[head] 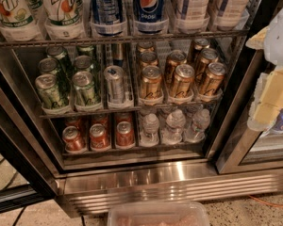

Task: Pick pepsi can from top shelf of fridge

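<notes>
Standing upright on the top shelf (179, 35) of the fridge (146, 180), the pepsi can (106, 6) sits just left of the globe-logo can (148, 4), its long axis vertical. The gripper (269, 102) hangs well right of and below that logo can, so the target lies up and leftward from it. Its grip is open.

I see the pepsi can (106, 6), dark blue with white print and stripes, at twelve o'clock; the neighbour can (148, 6) shows a red-white-blue globe. Toward six o'clock are green cans (85, 88), gold cans (181, 81) and red cans (98, 136). My hand (270, 102), cream and white, sits at three o'clock.
</notes>
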`<state>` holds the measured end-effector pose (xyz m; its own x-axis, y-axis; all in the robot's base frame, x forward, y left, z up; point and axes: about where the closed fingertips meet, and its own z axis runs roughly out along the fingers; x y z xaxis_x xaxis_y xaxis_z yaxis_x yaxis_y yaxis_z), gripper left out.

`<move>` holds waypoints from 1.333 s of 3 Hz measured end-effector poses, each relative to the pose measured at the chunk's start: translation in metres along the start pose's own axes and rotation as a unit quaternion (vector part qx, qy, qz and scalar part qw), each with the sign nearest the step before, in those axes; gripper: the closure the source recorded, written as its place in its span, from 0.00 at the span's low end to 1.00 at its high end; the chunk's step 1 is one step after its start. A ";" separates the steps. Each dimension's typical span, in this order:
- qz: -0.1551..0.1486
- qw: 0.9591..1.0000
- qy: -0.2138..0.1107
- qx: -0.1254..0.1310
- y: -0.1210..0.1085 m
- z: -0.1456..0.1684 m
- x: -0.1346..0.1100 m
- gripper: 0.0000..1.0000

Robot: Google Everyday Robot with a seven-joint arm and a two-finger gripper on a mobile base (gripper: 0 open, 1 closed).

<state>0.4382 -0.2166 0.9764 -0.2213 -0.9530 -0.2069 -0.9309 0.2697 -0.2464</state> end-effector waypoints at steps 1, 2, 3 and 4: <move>0.000 1.000 0.000 0.000 0.000 0.000 0.000 0.00; 0.010 1.000 -0.023 0.015 0.000 0.000 -0.005 0.00; 0.051 0.996 -0.066 0.040 0.025 0.002 -0.020 0.00; 0.090 0.987 -0.125 0.046 0.050 0.027 -0.038 0.00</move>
<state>0.4082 -0.1634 0.9468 -0.2908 -0.8283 -0.4789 -0.8501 0.4534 -0.2680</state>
